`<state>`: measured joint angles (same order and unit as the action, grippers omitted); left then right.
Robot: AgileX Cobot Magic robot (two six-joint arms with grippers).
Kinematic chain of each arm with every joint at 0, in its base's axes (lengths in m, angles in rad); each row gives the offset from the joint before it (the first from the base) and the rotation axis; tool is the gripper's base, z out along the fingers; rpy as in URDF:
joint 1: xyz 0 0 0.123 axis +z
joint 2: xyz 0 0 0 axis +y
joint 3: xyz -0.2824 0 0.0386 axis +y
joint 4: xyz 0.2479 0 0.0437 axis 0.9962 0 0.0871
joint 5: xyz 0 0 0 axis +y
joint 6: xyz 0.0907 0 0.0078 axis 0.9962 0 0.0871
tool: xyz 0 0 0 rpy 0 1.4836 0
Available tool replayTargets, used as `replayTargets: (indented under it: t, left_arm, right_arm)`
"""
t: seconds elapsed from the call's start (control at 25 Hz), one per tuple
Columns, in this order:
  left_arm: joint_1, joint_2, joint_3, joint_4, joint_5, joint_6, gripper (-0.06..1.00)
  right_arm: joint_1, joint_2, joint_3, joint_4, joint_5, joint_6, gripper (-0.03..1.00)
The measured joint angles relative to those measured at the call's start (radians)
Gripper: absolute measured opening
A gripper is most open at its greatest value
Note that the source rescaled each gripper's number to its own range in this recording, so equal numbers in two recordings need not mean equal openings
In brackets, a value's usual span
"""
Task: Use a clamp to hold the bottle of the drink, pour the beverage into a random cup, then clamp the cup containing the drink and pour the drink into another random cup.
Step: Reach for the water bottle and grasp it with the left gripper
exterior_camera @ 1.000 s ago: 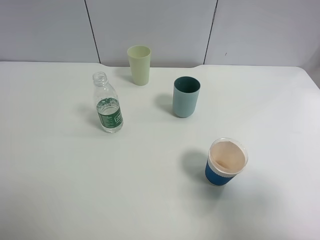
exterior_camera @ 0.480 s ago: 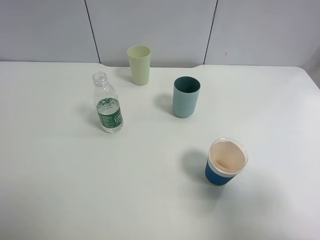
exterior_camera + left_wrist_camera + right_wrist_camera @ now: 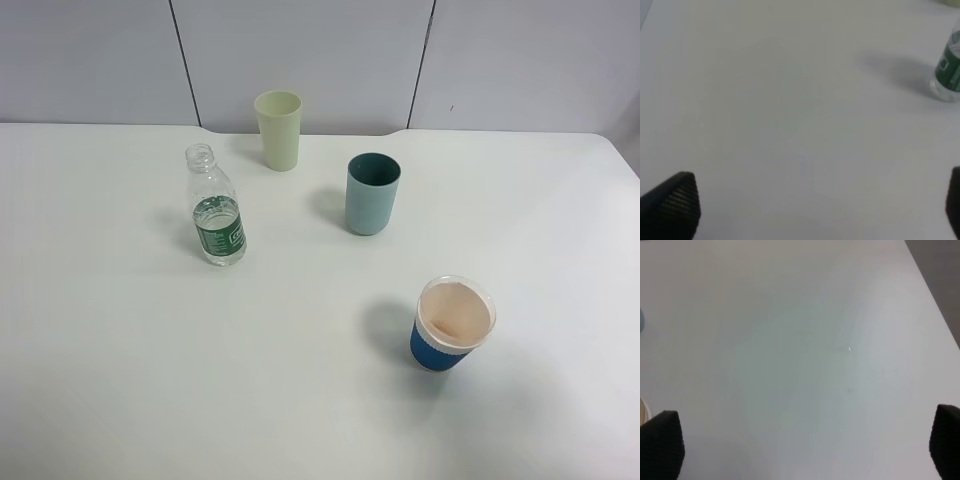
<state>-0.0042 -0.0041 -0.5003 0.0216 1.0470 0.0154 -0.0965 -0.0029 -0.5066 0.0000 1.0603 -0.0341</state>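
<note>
A clear bottle (image 3: 215, 208) with a green label and no cap stands upright left of centre, with a little drink in it. Three cups stand upright: a pale yellow-green cup (image 3: 278, 130) at the back, a teal cup (image 3: 372, 193) in the middle, and a blue cup (image 3: 452, 323) with a pale inside at the front right. Neither arm shows in the exterior high view. My left gripper (image 3: 820, 202) is open over bare table, and the bottle (image 3: 946, 75) stands well apart from it. My right gripper (image 3: 802, 442) is open too, with nothing between its fingers.
The white table (image 3: 120, 350) carries everything. Grey wall panels (image 3: 300, 50) close off the back. In the right wrist view the table's edge (image 3: 932, 295) runs beside darker floor, and a pale sliver of something shows at the frame's edge (image 3: 642, 412).
</note>
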Motion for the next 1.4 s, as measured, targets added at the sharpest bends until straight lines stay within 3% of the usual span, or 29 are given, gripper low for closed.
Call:
replayTargets:
  t: [1.4]
  left_arm:
    - [0.000,0.000,0.000,0.000,0.000,0.000,1.00]
  right_arm:
    - [0.000,0.000,0.000,0.000,0.000,0.000,1.00]
